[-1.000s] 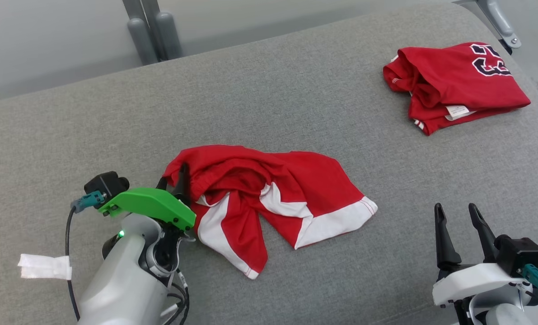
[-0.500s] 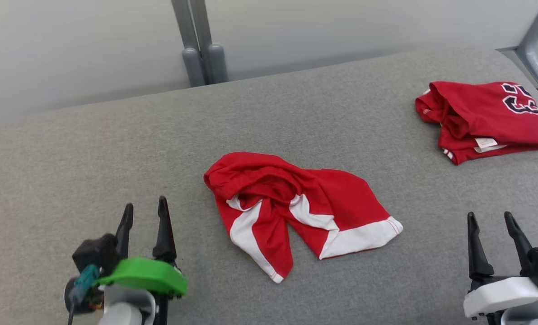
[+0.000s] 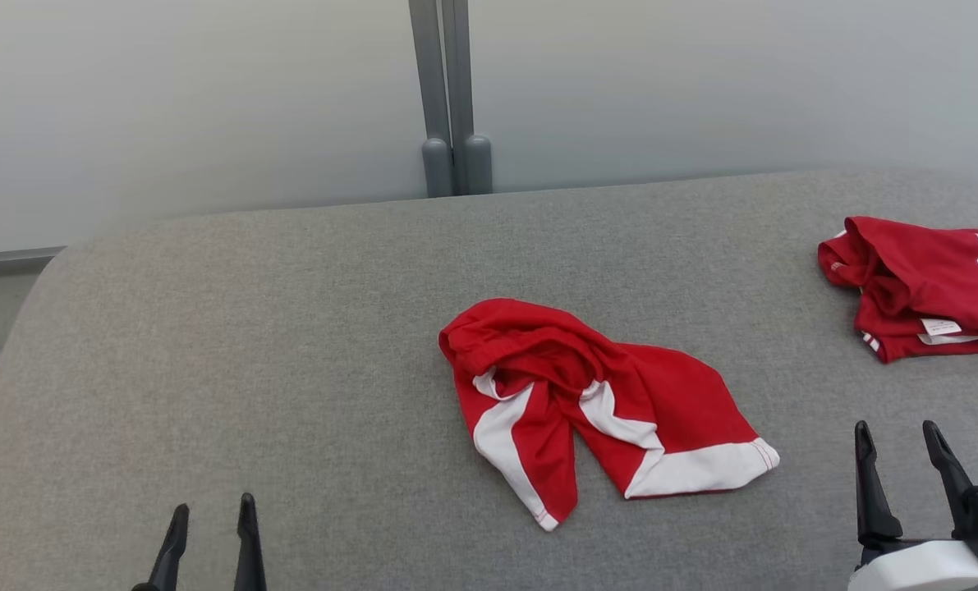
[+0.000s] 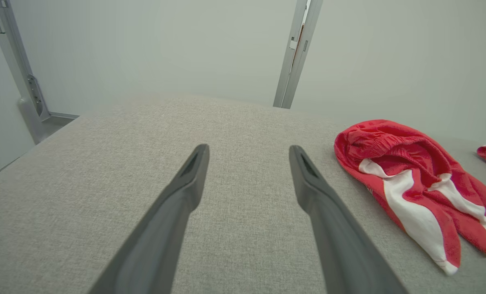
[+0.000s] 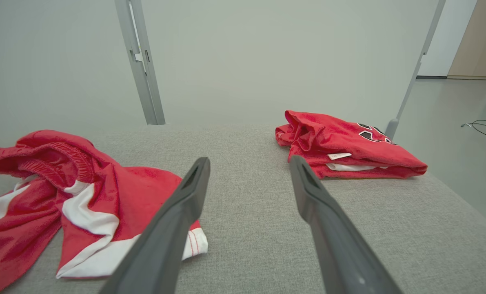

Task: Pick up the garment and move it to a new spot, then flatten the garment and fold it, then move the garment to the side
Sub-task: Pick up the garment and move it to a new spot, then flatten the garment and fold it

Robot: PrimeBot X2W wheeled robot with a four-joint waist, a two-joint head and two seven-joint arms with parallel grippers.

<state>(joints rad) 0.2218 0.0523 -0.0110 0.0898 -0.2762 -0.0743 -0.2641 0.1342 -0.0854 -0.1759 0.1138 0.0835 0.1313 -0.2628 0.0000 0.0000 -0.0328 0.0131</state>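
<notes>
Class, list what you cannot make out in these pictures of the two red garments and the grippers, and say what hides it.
1. Garment: crumpled; its own folds hide its shape; left wrist view's right edge cuts its hem.
2. Jersey: head view's right edge cuts off its number.
3. Label on the jersey: too small to read.
4. Left gripper, right gripper: head view's bottom edge cuts off their bases.

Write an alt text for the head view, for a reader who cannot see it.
A crumpled red and white garment lies near the middle of a grey padded table. A folded red garment with dark numerals sits at the right edge. The left tool and right tool, both open, show at the bottom corners, touching neither garment.
</notes>
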